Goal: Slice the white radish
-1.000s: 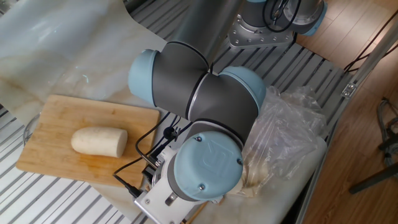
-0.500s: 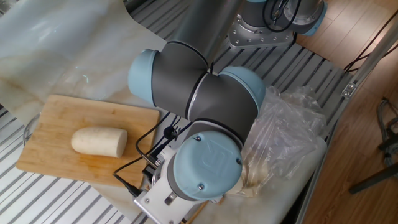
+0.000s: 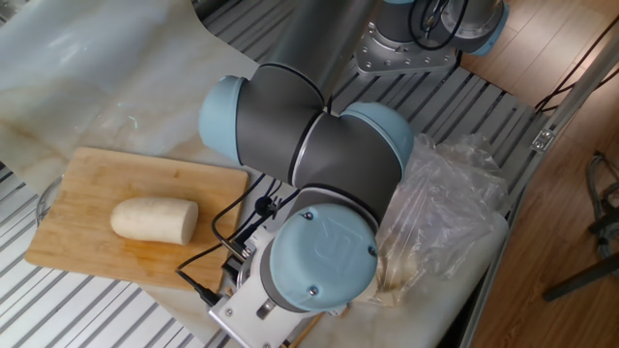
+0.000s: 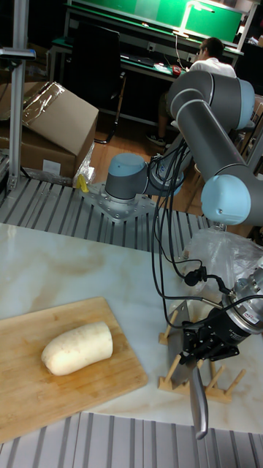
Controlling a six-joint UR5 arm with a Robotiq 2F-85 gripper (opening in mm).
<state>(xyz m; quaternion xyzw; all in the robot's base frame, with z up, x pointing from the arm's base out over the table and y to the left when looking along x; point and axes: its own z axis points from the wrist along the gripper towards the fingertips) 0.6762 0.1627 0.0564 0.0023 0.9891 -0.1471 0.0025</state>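
White radish [image 4: 77, 349] lies whole on the cutting board [image 4: 29, 398], unchanged from a moment ago. The gripper [image 4: 208, 344], equally unmoved, is closed around a knife [image 4: 197, 398] in the wooden rack [image 4: 175, 373]; slicing has not begun.

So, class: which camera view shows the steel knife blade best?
The tall fixed view: the steel knife blade stands in plain sight at the black two-finger gripper, in a wooden rack. In the fixed view, the arm hides it.
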